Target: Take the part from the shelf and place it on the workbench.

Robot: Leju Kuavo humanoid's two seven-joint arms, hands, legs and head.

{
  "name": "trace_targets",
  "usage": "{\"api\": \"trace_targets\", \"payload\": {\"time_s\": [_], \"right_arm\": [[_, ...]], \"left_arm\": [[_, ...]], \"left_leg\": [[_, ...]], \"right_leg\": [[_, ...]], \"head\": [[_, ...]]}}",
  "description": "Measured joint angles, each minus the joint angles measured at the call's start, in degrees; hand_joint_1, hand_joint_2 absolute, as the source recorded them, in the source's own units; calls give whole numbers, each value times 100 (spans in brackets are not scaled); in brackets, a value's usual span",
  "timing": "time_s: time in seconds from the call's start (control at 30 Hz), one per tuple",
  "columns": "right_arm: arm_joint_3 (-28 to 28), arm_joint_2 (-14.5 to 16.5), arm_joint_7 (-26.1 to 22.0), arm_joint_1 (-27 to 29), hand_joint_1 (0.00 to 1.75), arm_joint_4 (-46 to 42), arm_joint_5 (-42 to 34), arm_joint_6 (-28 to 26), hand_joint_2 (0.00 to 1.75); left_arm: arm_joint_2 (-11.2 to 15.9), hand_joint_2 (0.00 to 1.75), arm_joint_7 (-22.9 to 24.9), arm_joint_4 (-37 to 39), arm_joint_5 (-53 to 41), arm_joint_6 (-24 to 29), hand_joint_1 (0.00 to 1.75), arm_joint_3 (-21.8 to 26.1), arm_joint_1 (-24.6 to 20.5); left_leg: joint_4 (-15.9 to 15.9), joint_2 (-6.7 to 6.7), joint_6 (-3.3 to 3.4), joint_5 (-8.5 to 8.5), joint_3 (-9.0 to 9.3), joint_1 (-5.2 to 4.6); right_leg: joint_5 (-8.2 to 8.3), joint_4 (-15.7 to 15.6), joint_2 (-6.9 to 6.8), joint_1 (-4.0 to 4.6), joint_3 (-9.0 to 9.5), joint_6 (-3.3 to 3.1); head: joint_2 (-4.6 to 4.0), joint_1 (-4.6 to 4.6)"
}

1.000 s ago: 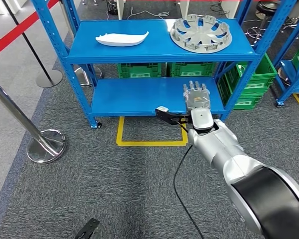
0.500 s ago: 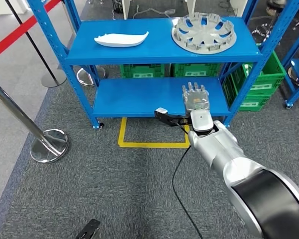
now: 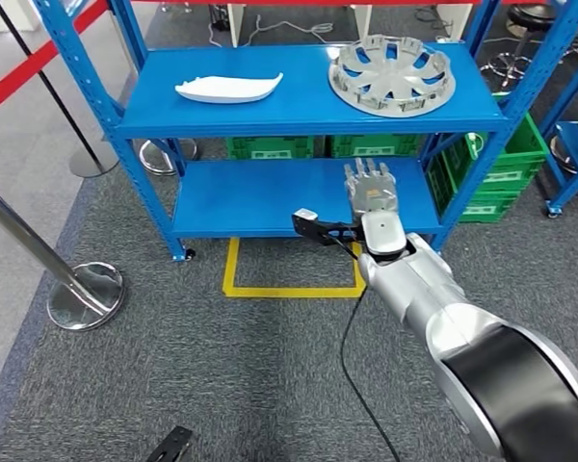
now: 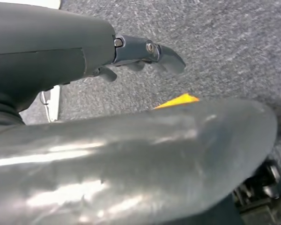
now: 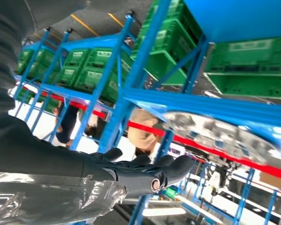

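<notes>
While empty, right hand [image 3: 370, 185] below hubcap [image 3: 391, 75], near shelf [image 3: 272, 101] edge

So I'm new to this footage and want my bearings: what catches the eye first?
The blue shelf fills the middle, with a grey wheel cover at the right of its top deck and a white part at the left. The silver right arm reaches toward it, its right hand open and empty before the lower deck.

A silver right arm with a black band carries a grey-backed right hand [image 3: 370, 187]; a black cable trails at 6 o'clock.
</notes>
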Motion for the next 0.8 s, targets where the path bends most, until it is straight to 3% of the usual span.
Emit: {"api": "trace_targets", "payload": {"time_s": [0.07, 0.17, 0.2, 0.23, 0.27, 0.33, 0.4, 0.43, 0.53, 0.6, 0.7, 0.73, 0.77, 0.8], "right_arm": [[0, 6, -7, -35, 0, -7, 1, -8, 175], [0, 6, -10, -8, 0, -1, 1, -11, 175], [-1, 6, -11, 22, 0, 2, 2, -11, 175], [-1, 6, -12, 47, 0, 3, 2, -12, 175], [-2, 4, -13, 61, 0, 4, 3, -13, 175], [-3, 0, -13, 58, 0, 4, 4, -14, 175], [-5, -3, -14, 48, 0, 7, 5, -17, 175], [-6, 1, -16, 46, 0, 7, 6, -19, 175], [-8, 7, -16, 15, 0, 2, 8, -25, 175], [-10, 5, -14, -14, 0, -4, 9, -26, 175], [-11, 7, -19, 29, 0, 1, 10, -23, 175], [-11, 7, -19, 53, 0, 3, 10, -22, 175], [-11, 6, -19, 70, 0, 4, 10, -22, 175], [-11, 6, -19, 77, 0, 4, 10, -22, 175]], "left_arm": [[-1, 0, 0, 0, -1, 7, 0, 1, -3], [-3, 0, 0, 0, -1, 6, 0, 1, -2], [-4, 0, 0, 0, -2, 4, 0, 1, 3], [-4, 0, 0, 0, -2, 3, 0, 1, 8], [-4, 0, 0, 0, -3, 2, 0, 1, 11], [-5, 0, 0, 0, -5, 2, 0, 1, 14], [-4, 0, 0, 0, -5, -3, 0, 1, 3], [-3, 0, 0, 0, -8, -5, 0, 1, -7], [-2, 0, -9, 0, -22, -7, 0, 1, -31], [-4, 0, -15, 0, -27, -7, 0, 1, -42], [-5, 0, -15, 0, -30, -7, 0, 1, -36], [-5, 0, -15, 0, -30, -7, 0, 1, -27], [-4, 0, -15, 0, -30, -7, 0, 1, -20], [-3, 0, -15, 0, -30, -7, 0, 1, -16]], "left_leg": [[-16, -12, 62, -41, 103, 10], [-17, -28, 115, -151, 234, 7], [-16, -36, 120, -198, 283, 5], [-13, -48, 119, -250, 340, 5], [-11, -63, 112, -307, 411, 4], [-5, -81, 79, -435, 573, 0], [13, -86, 26, -557, 679, -16], [26, -86, -5, -598, 703, -24], [114, -69, -84, -680, 714, -20], [560, -49, -149, -766, 469, -8], [1586, -39, -231, -1096, -276, 18], [1693, -38, -239, -1150, -440, 24], [1614, -37, -238, -1101, -510, 28], [1374, -34, -230, -926, -497, 30]], "right_leg": [[-93, 251, -11, -2, -79, 33], [-472, 1330, -12, 10, -731, 46], [-578, 1572, -12, 12, -931, 49], [-585, 1613, -12, 14, -1043, 52], [-462, 1450, -13, 14, -1061, 52], [153, 694, -15, 14, -904, 48], [601, 56, -11, 23, -743, -3], [674, -75, -7, 29, -709, -41], [601, -92, 7, 18, -614, -151], [531, -90, 11, -3, -517, -203], [366, -93, 11, -17, -347, -213], [300, -93, 10, -24, -270, -205], [233, -93, 11, -34, -184, -195], [162, -94, 11, -47, -93, -179]], "head": [[0, 18], [0, 31], [0, 32], [0, 36], [0, 37], [1, 42], [1, 37], [0, 33], [0, 19], [0, 14], [1, 9], [1, 10], [1, 10], [1, 10]]}}
